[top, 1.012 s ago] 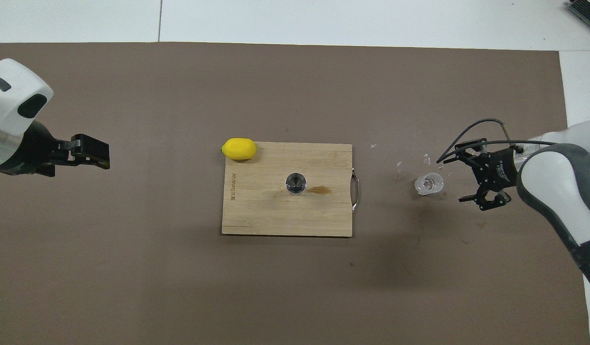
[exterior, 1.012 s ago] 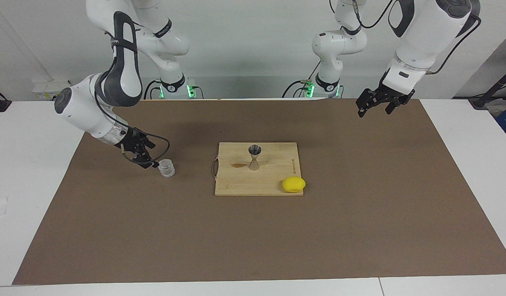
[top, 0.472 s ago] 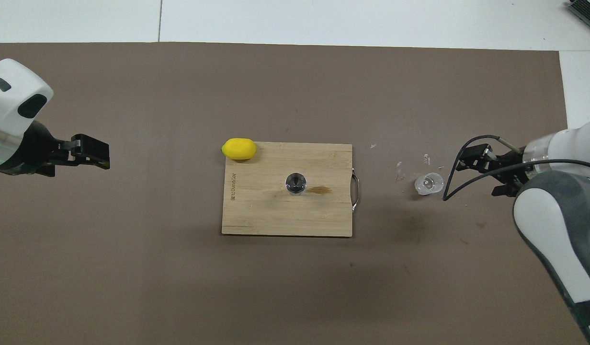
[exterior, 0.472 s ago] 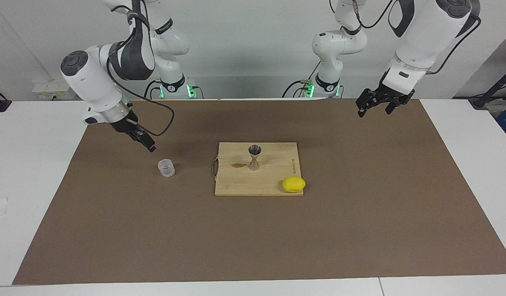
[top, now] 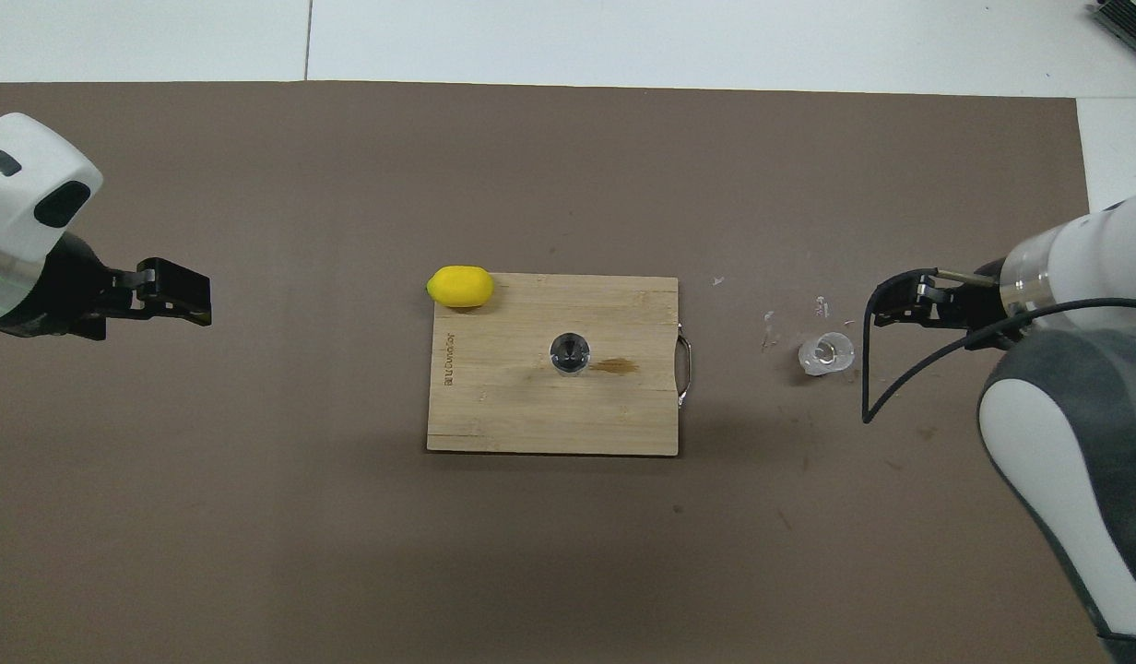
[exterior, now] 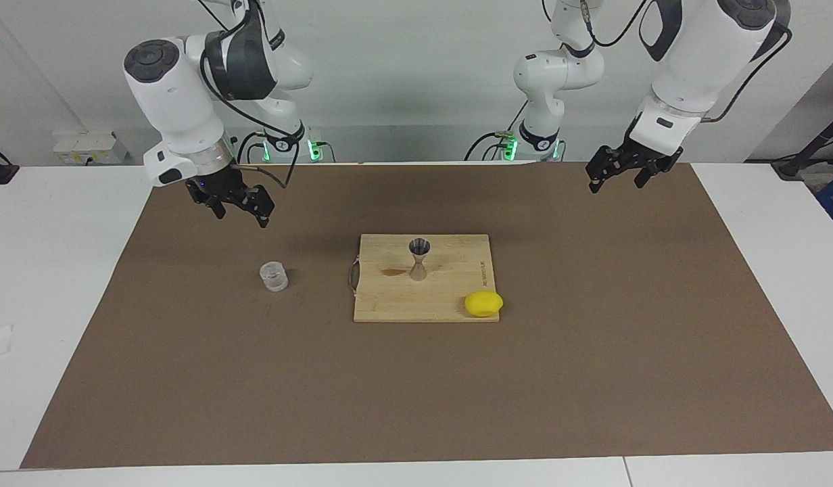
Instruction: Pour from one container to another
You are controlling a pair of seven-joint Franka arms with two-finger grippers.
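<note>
While raised, right gripper jaws apart | left gripper jaws apart, waiting

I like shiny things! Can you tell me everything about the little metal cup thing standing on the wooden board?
The jigger is a small silver-grey metal measure, shaped like an hourglass: two cones joined at a narrow waist. It stands upright near the middle of the wooden cutting board, its open mouth facing up. A brownish stain on the board lies beside it. Nothing else touches it; no gripper is near.
</note>
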